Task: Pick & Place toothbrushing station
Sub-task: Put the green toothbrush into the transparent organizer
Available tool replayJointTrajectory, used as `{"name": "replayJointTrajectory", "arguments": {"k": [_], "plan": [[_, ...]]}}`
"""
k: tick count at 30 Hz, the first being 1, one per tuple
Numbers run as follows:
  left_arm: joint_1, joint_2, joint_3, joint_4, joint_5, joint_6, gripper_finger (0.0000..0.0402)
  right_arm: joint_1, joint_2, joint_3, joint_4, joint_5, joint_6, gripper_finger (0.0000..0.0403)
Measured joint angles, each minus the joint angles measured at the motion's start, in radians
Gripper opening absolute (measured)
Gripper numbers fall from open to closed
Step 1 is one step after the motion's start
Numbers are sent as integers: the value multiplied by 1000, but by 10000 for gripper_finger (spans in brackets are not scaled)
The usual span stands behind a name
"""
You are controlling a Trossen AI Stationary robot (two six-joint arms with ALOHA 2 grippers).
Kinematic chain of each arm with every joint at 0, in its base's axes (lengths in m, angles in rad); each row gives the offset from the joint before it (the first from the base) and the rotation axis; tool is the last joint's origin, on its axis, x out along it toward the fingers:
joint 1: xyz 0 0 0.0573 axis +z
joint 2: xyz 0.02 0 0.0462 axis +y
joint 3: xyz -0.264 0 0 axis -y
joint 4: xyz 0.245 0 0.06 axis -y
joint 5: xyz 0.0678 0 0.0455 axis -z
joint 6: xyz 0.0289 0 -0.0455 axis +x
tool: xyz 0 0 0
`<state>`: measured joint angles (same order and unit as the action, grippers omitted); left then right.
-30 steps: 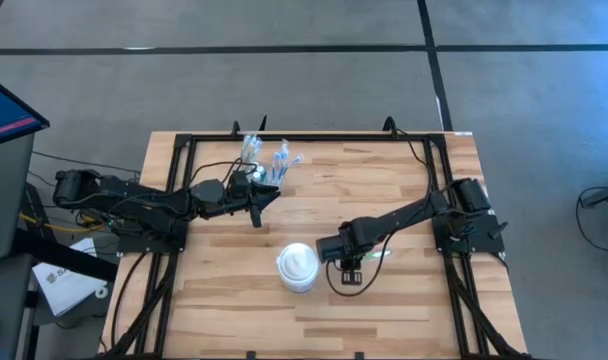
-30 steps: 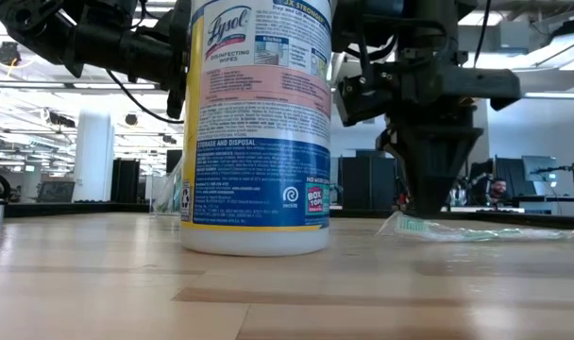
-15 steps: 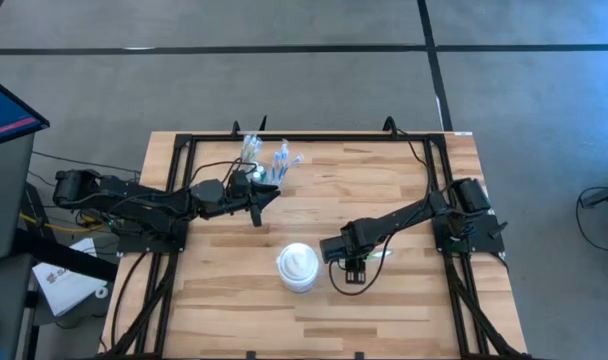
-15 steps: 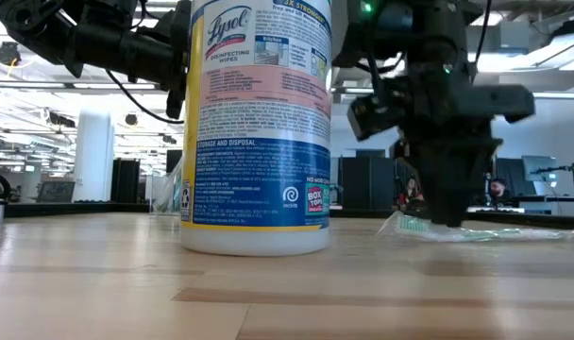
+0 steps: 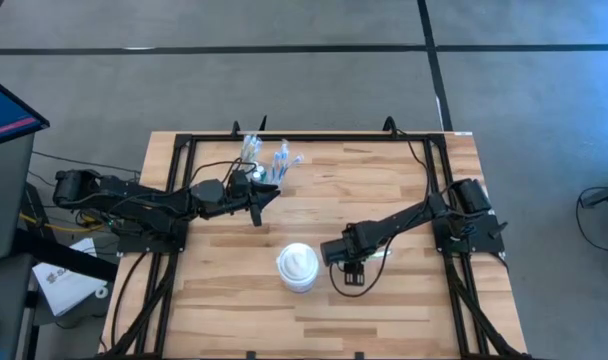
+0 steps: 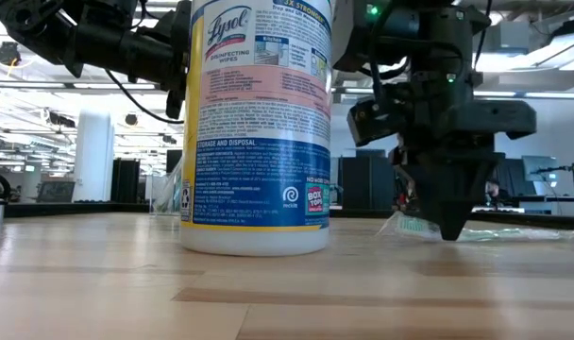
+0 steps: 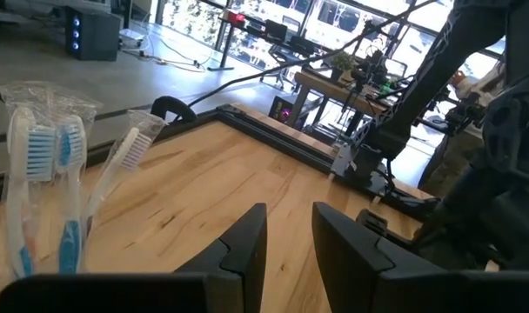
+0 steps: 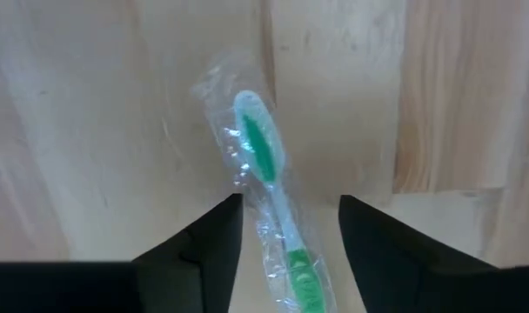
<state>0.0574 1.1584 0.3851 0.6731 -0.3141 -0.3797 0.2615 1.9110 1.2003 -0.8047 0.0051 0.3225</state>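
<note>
The step in hand looks like picking up the wrapped green toothbrush [image 8: 269,187] that lies flat on the table [image 5: 404,190], and to do it well the right gripper [image 8: 286,230] should come straight down so one finger lands on each side of the thin handle, then close gently enough that the crinkly clear wrapper does not slide the brush out. Its fingers [image 8: 199,239] stand spread apart with nothing between them but air above the brush, so it grips nothing yet. The toothbrush runs lengthwise through the gap between the two fingers, bristle head pointing away from the claw, handle passing under it. The white wipes tub [image 5: 297,266] stands just beside this gripper, so the descent should stay clear of it. The left gripper [image 7: 286,230] waits, partly parted and empty, near the cup of toothbrushes [image 7: 51,156].
</note>
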Motion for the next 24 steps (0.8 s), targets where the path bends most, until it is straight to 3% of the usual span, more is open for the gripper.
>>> {"name": "replayJointTrajectory", "arguments": {"k": [4, 12, 24], "plan": [[0, 0, 0, 0, 0, -3, 90, 0, 0, 0, 0, 0, -3, 142], [0, 0, 0, 0, 0, -3, 90, -2, 0, 0, -10, -1, -16, 12], [0, 0, 0, 1, 0, -3, 90, -55, -53, 0, -56, -5, -57, 1]]}}
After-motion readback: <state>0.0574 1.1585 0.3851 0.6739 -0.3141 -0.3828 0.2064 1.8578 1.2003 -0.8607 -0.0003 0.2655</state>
